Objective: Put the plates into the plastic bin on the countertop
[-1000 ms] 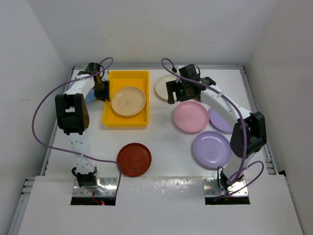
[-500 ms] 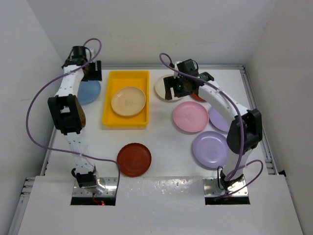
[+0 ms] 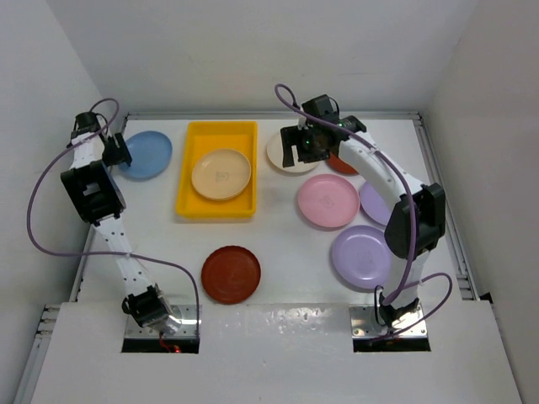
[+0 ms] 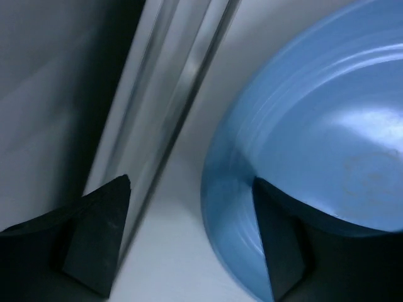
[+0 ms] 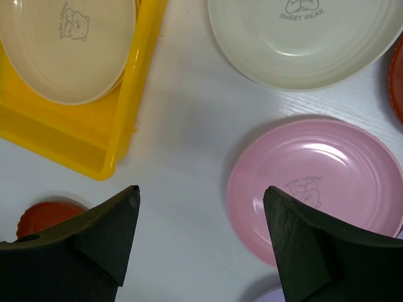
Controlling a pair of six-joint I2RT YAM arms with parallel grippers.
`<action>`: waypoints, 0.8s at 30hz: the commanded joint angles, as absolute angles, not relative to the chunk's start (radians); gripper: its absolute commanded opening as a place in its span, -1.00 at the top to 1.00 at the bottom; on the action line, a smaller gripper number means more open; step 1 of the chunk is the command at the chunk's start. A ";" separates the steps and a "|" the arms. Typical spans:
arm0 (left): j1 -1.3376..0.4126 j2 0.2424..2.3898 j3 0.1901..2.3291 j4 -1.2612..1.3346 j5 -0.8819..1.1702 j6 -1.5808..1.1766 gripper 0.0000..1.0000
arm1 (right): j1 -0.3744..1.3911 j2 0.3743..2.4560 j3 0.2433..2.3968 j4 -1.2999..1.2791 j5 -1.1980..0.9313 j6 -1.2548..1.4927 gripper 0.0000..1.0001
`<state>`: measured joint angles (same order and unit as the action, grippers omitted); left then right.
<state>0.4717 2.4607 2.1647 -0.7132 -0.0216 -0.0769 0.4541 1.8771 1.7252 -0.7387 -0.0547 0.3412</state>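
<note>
Left wrist view first: your left gripper (image 4: 189, 189) is spread wide, one finger out by the metal edge (image 4: 170, 107) and the other over the blue plate (image 4: 315, 126); the rim sits between the jaws but nothing's pinched; that plate lies on the countertop (image 3: 278, 244), just left of the bin (image 3: 215, 210). Your right gripper (image 5: 201, 192) is spread too and empty, hovering over bare countertop between the bin and the pink plate (image 5: 315, 182). I'd call it early days; two stacked plates are in the bin; the blue plate, cream plate (image 3: 278, 154), pink plate, two lavender plates (image 3: 364, 256) and two dark red plates (image 3: 231, 273) are all outside it.
</note>
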 commanded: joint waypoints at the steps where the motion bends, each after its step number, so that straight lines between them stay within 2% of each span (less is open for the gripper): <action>1: 0.482 2.467 2.214 -0.704 0.020 -0.087 -0.54 | 0.451 1.856 1.710 -0.738 -0.035 0.400 -0.56; 3: 0.482 2.479 2.201 -0.704 0.046 -0.078 -0.38 | 0.451 1.848 1.691 -0.738 -0.026 0.420 -0.56; 4: 0.482 2.479 2.180 -0.704 0.060 -0.078 -0.19 | 0.453 1.844 1.689 -0.738 -0.022 0.431 -0.56; 7: 0.482 2.479 2.164 -0.704 0.081 -0.078 0.13 | 0.456 1.842 1.695 -0.752 -0.017 0.434 -0.56; 8: 0.492 2.479 2.149 -0.704 0.081 -0.089 0.41 | 0.457 1.844 1.700 -0.762 -0.015 0.436 -0.56; 12: 0.514 2.451 2.125 -0.704 0.116 -0.121 0.93 | 0.456 1.839 1.707 -0.769 -0.003 0.431 -0.54; 13: 0.514 2.439 2.125 -0.704 0.135 -0.121 1.00 | 0.457 1.833 1.703 -0.767 -0.003 0.431 -0.54; 20: 0.572 2.324 2.160 -0.695 0.267 -0.130 1.00 | 0.459 1.819 1.672 -0.732 -0.003 0.397 -0.54; 24: 0.551 2.192 2.198 -0.672 0.252 -0.095 1.00 | 0.456 1.830 1.666 -0.690 -0.026 0.388 -0.54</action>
<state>0.5579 2.3646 2.1307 -0.7128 0.2443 -0.1284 0.4541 1.8702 1.6733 -0.7494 -0.0223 0.4034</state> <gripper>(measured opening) 0.005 0.770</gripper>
